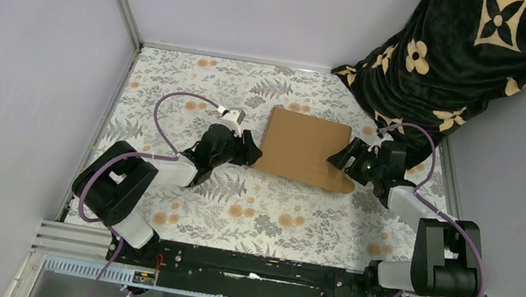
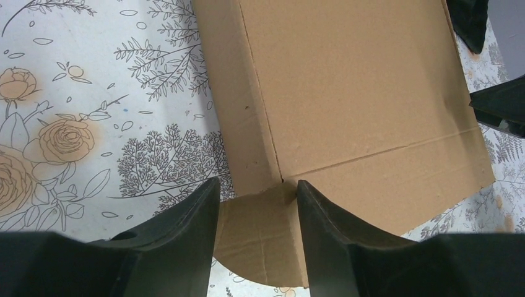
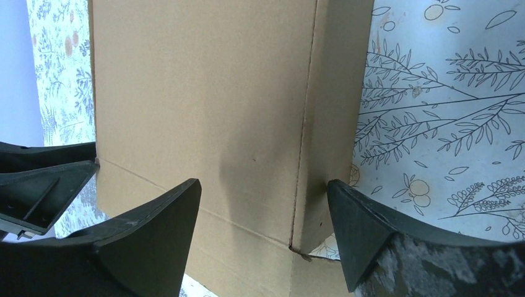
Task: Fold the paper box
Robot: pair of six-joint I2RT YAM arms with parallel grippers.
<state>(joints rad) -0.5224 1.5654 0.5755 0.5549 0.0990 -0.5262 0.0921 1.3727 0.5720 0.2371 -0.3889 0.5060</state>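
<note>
The paper box (image 1: 303, 149) is plain brown cardboard lying flat in the middle of the flowered table, with creased side panels. My left gripper (image 1: 248, 148) is at its left edge. In the left wrist view the left gripper (image 2: 257, 182) stands open, with a rounded flap (image 2: 260, 235) of the box (image 2: 359, 93) lying between its fingers. My right gripper (image 1: 346, 160) is at the box's right edge. In the right wrist view the right gripper (image 3: 264, 183) stands wide open astride the narrow side panel (image 3: 331, 111) of the box (image 3: 198, 93), its right finger beside that panel.
A black blanket with beige flowers (image 1: 466, 53) is heaped in the back right corner, close behind the right arm. Grey walls enclose the table on three sides. A metal rail (image 1: 265, 268) carries both arm bases along the near edge.
</note>
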